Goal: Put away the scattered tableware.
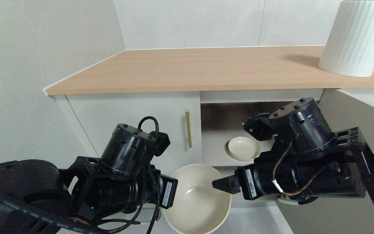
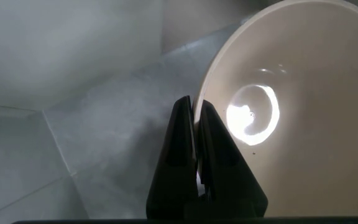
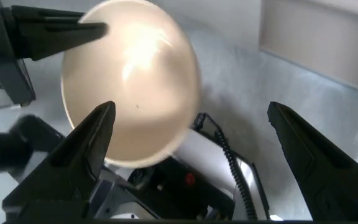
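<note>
Bowl (image 2: 291,124) pinched at its rim
Left gripper (image 2: 195,102) clamps that rim; right gripper (image 3: 190,107) gapes wide beside the bowl

Ahead of me pale tiled walls (image 1: 190,22) meet in a corner at far left. A wood-topped bench (image 1: 190,68) runs along the far wall. Under it, a white cabinet door (image 1: 125,110) on the left is closed and has an upright brass handle (image 1: 188,129). To the right, an open compartment (image 1: 226,117) has a dark back and a pale shelf (image 1: 214,149), with its door (image 1: 346,110) swung out. A white ribbed container (image 1: 355,35) stands far right, casting a soft shadow leftward. Near me is a pale grey floor (image 1: 255,221).
</note>
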{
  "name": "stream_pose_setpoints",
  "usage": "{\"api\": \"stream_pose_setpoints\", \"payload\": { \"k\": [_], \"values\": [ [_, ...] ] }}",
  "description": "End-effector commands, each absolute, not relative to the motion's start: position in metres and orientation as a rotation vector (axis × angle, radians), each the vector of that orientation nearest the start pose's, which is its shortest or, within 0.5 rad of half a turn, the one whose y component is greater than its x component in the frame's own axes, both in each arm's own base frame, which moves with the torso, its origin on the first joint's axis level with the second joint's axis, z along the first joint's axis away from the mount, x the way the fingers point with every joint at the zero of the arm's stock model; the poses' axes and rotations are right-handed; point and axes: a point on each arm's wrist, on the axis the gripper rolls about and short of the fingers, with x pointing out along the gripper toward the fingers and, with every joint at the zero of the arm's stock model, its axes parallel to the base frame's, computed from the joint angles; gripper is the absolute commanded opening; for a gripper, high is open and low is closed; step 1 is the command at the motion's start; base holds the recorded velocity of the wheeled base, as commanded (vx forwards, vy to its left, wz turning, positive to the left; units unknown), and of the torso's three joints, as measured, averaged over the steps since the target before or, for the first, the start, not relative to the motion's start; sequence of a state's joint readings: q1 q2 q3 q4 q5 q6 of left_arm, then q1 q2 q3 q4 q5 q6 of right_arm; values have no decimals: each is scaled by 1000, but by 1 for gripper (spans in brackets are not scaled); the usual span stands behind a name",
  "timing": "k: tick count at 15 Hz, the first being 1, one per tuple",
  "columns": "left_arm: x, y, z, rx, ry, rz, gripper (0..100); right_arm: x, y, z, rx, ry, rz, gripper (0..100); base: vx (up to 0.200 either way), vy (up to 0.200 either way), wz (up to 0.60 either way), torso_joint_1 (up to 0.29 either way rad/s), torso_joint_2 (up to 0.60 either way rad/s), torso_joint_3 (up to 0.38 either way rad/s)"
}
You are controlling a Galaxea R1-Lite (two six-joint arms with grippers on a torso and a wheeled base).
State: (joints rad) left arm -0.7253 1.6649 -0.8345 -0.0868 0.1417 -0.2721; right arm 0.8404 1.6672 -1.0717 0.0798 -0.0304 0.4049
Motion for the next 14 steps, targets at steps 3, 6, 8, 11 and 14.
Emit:
{"api": "stream_pose_setpoints", "payload": {
  "k": [3, 6, 8, 11, 14],
  "values": [
    [209, -186, 144, 79, 772, -463, 0, 208, 236, 172, 20, 823, 575, 100, 0, 0, 0, 0, 0, 0],
    [209, -187, 144, 79, 773, -463, 0, 210, 238, 168, 15, 833, 569, 100, 0, 0, 0, 0, 0, 0],
    [209, -187, 144, 80, 775, -463, 0, 212, 241, 164, 12, 841, 566, 0, 0, 0, 0, 0, 0, 0],
    [209, -187, 144, 79, 773, -463, 0, 213, 242, 163, 13, 844, 566, 0, 0, 0, 0, 0, 0, 0],
    [209, -187, 144, 80, 775, -463, 0, 212, 244, 162, 10, 845, 571, 0, 0, 0, 0, 0, 0, 0]
  ]
}}
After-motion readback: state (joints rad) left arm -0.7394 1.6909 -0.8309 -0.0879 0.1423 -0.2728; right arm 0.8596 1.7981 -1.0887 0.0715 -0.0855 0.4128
